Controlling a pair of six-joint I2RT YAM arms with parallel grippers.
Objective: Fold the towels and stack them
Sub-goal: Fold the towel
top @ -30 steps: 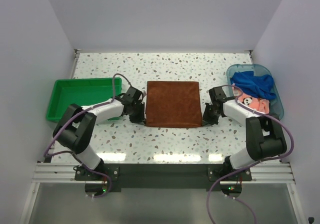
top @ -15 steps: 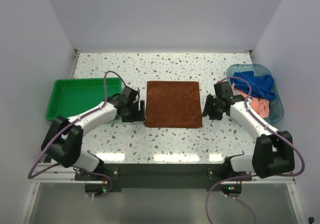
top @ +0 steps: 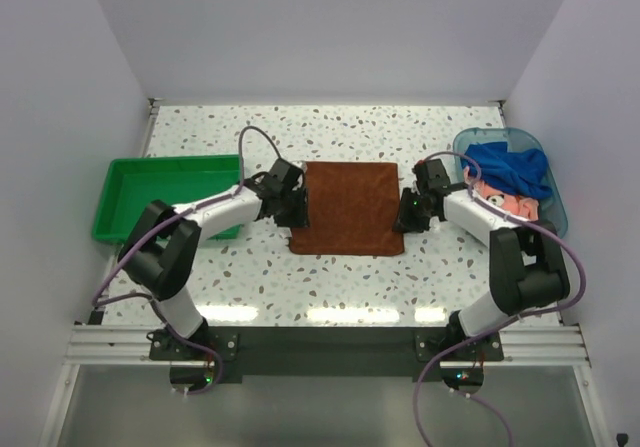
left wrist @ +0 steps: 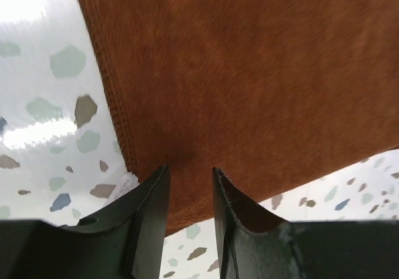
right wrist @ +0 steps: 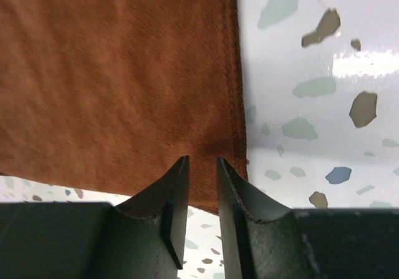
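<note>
Left gripper (top: 297,207) and right gripper (top: 404,211) are each part open just above a side of the rust-brown towel (top: 350,205).

The towel lies spread at the middle of the speckled table (top: 330,282), the left fingers (left wrist: 149,198) parted above its left side and the right fingers (right wrist: 171,191) above its right side (both wrist views show brown cloth in the narrow gap). A blue towel (top: 512,167) and a pink towel (top: 505,205) are heaped in the clear blue tub (top: 557,207) at the right. A green tray (top: 120,205) stands at the left.

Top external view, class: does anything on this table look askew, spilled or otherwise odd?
Nothing spilled or damaged. The rust-brown towel is not quite square: its near-left corner juts out past the left gripper. The blue towel lies crumpled in the tub.
</note>
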